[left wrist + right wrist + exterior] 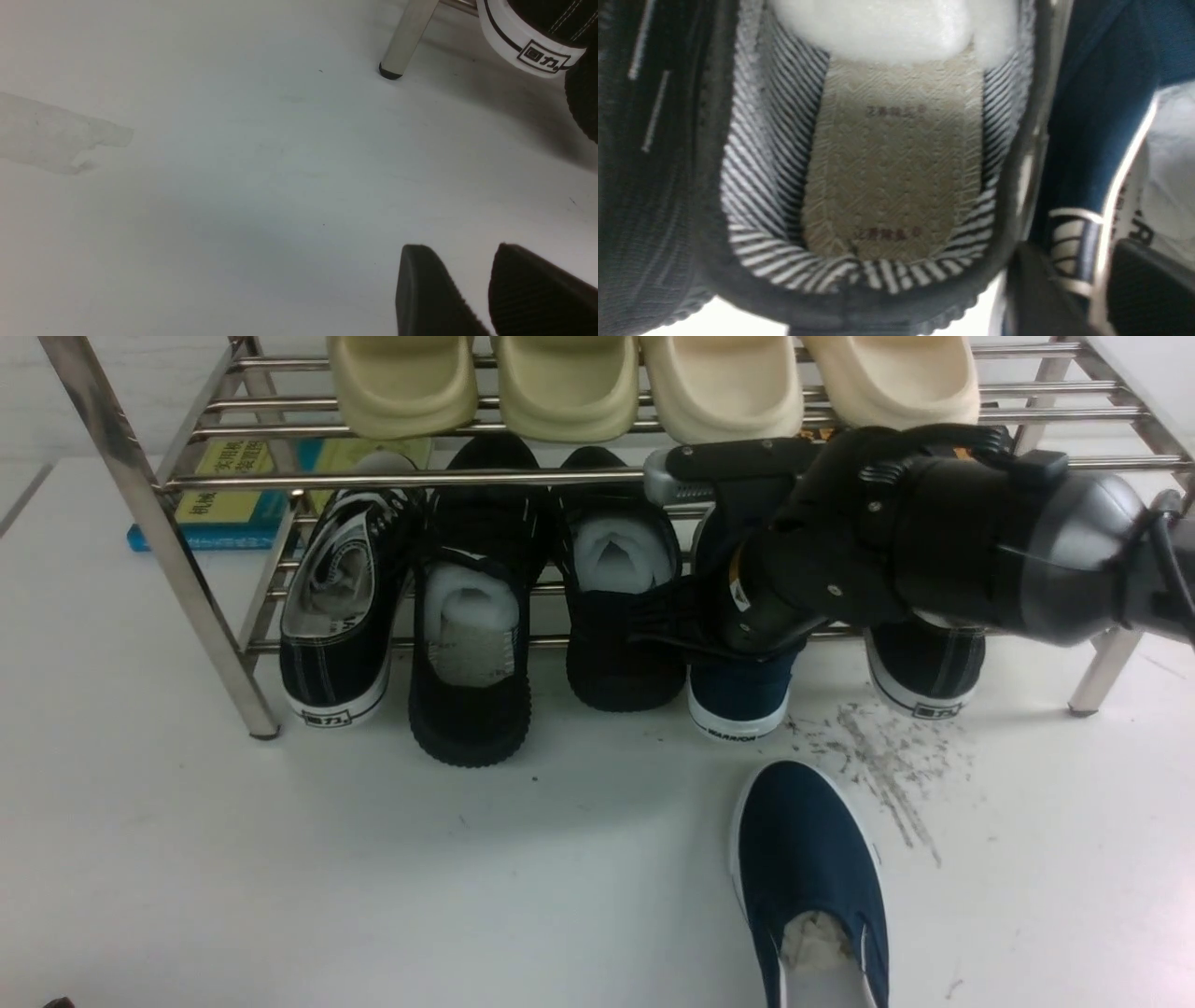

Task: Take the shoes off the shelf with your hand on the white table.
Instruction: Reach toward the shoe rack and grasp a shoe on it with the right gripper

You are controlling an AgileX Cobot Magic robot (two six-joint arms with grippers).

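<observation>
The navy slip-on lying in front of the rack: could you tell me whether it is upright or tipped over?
Upright: its opening faces up.

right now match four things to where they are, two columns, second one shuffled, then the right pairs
Things
1. cream clogs
2. left gripper
3. loose navy shoe
4. books

Places or states
A. on the white table, in front of the rack
B. behind the rack's left front leg
C. on the rack's upper tier
D. over the table, nothing between its fingers

Pairs
1-C
2-D
3-A
4-B
</observation>
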